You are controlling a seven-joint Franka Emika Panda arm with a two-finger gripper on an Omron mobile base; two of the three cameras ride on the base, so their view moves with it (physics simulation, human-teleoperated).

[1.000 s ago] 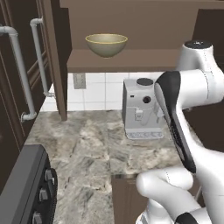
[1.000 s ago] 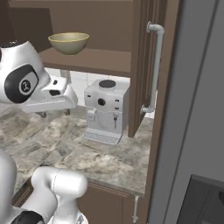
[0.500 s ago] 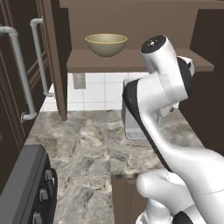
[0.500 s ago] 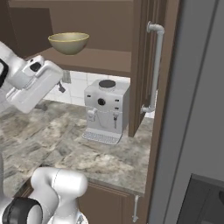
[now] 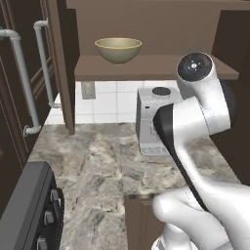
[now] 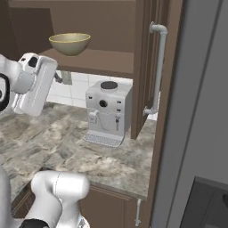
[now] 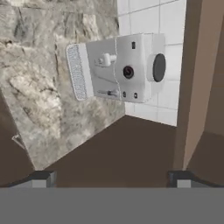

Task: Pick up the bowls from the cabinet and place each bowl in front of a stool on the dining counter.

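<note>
A pale olive-beige bowl (image 5: 118, 50) (image 6: 70, 43) sits upright on the shelf (image 5: 146, 67) of the open dark brown wall cabinet (image 6: 111, 26). My arm is folded in front of that cabinet, with its white hand (image 6: 34, 84) below and left of the bowl in the right base view. In the hand view my gripper (image 7: 111, 179) is open, its dark fingertips (image 7: 41, 178) far apart with nothing between them, and it faces the worktop and a brown panel. The dining counter and stools are out of view.
A white coffee machine (image 5: 155, 119) (image 6: 107, 111) (image 7: 122, 70) stands on the marbled worktop (image 5: 102, 166) under the shelf. Open cabinet doors with grey tube handles (image 5: 22, 83) (image 6: 158, 67) flank the opening. A dark stove (image 5: 29, 210) is at the lower left.
The arm has folded and swung, turning the hand from lying flat to more upright below the shelf. The bowl has not moved and the gripper stays open.
</note>
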